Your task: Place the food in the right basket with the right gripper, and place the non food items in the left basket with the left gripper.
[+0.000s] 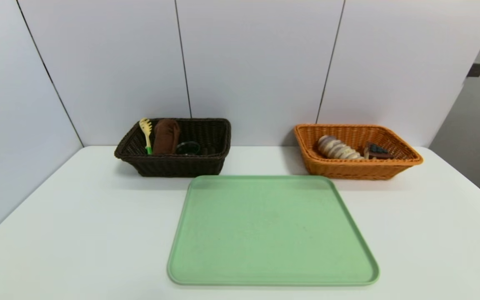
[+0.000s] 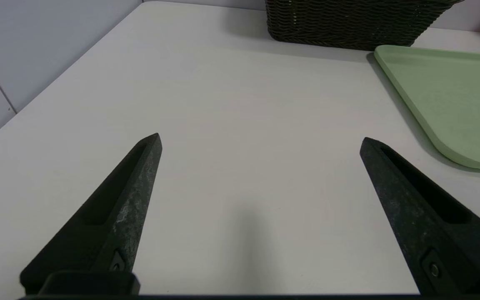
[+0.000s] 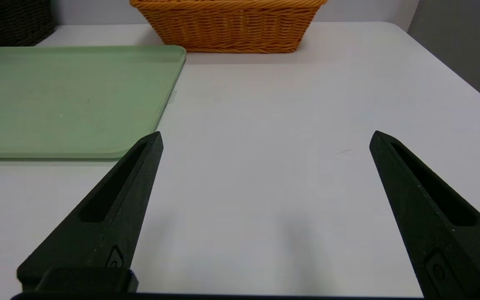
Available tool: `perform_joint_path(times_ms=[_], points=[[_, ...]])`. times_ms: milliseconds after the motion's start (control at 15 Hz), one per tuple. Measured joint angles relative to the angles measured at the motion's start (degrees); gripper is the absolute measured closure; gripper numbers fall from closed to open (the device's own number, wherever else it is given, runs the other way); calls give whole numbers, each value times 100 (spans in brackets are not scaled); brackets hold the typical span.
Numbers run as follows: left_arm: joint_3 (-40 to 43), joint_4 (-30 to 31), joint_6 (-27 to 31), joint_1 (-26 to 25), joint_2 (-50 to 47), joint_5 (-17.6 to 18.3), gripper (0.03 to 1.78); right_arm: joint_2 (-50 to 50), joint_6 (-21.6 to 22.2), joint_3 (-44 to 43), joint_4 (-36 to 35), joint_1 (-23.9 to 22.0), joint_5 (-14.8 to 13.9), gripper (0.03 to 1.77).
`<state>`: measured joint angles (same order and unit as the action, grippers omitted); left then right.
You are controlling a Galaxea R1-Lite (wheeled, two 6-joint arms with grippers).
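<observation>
Two baskets stood at the table's (image 1: 77, 233) far edge, well ahead of both grippers. The left gripper (image 2: 261, 139) and right gripper (image 3: 266, 135) hung spread wide, holding nothing; bread (image 1: 336, 148) lay in the orange basket (image 1: 358, 168), a spoon (image 1: 146, 134) in the dark basket (image 1: 173, 166), behind the bare green tray (image 1: 271, 229).

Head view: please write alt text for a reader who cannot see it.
An empty green tray lies on a white table, with two baskets behind it. The dark basket holds a yellow spoon and other items; the orange basket holds sliced bread.
</observation>
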<state>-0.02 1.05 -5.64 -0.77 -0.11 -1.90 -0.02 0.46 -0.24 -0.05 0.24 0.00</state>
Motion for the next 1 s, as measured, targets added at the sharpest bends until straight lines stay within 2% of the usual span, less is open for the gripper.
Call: perform_joint_path(times_ms=[1000], points=[[2,2,-2,0,0,1,12,2,48,24,-52,-6,-10,9]])
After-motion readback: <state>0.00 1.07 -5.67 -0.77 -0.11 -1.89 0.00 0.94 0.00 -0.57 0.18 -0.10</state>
